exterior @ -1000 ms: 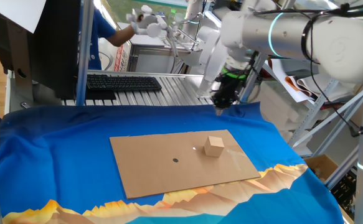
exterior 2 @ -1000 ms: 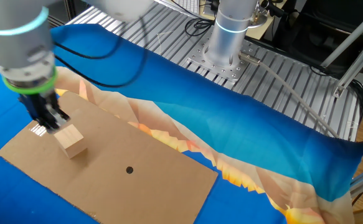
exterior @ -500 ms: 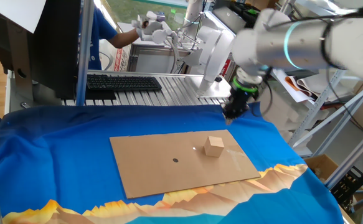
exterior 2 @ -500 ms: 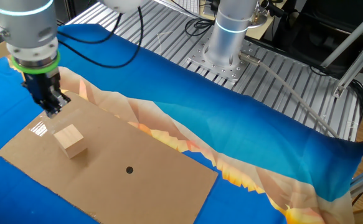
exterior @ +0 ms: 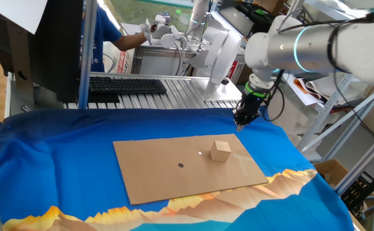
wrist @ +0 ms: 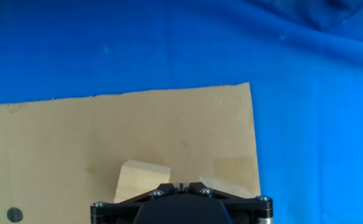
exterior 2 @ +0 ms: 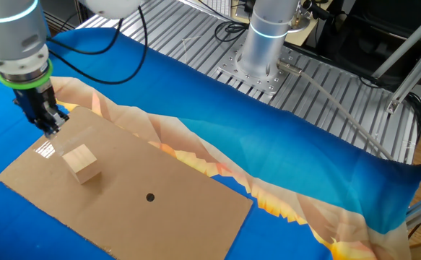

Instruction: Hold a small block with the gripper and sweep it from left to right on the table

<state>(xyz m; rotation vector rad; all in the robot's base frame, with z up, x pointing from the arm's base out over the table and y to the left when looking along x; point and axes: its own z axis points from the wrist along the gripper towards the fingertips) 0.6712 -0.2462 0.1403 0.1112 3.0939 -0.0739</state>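
The small block [exterior: 221,150] is a tan cube standing on the brown cardboard sheet [exterior: 167,176] of the blue-clothed table [exterior: 52,160]. It also shows in the other fixed view [exterior 2: 80,163] and at the bottom of the hand view [wrist: 141,180]. My gripper [exterior: 240,122], black with a green ring, hangs above the sheet's far right corner, apart from the block and above it. In the other fixed view the gripper [exterior 2: 50,129] is up and left of the block. In the hand view its jaws [wrist: 181,185] stand together with nothing between them.
A tiny dark dot [exterior: 181,165] marks the sheet left of the block. Behind the table is a grey metal bench with a keyboard [exterior: 126,85], a white many-jointed robot hand [exterior: 160,29] and a person in blue [exterior: 106,32]. The arm's base [exterior 2: 266,36] stands on the ribbed metal plate.
My gripper has drifted away from the block, toward the sheet's far corner and the blue cloth. The block has not moved.
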